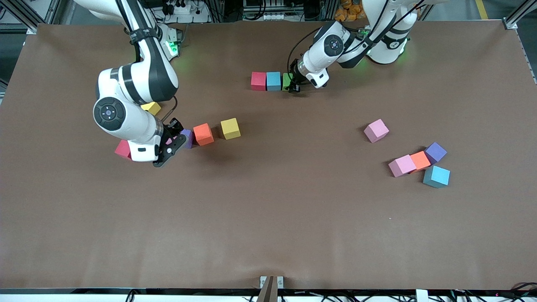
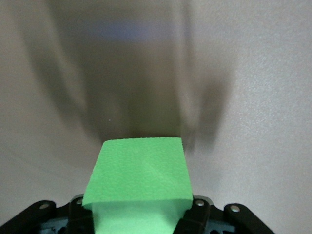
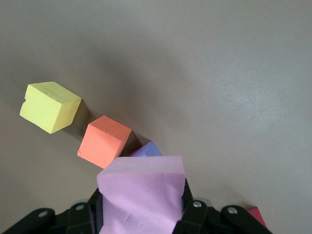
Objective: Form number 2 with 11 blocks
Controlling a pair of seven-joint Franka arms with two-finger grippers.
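Note:
A red block point(image 1: 259, 81) and a light blue block point(image 1: 273, 81) stand side by side near the robots' bases. A green block point(image 1: 287, 79) is in line beside the blue one, and my left gripper point(image 1: 293, 84) is shut on it. In the left wrist view the green block point(image 2: 139, 170) fills the space between the fingers. My right gripper point(image 1: 172, 143) is shut on a pink block point(image 3: 141, 195), well above the table beside a purple block point(image 1: 187, 137). An orange block point(image 1: 203, 134) and a yellow block point(image 1: 230, 128) follow the purple one in a loose line.
A second yellow block point(image 1: 151, 108) and a red block point(image 1: 123, 149) lie partly hidden by the right arm. Toward the left arm's end lie a lone pink block point(image 1: 376, 130) and a cluster: pink point(image 1: 402, 165), orange point(image 1: 420, 160), purple point(image 1: 436, 152), light blue point(image 1: 436, 176).

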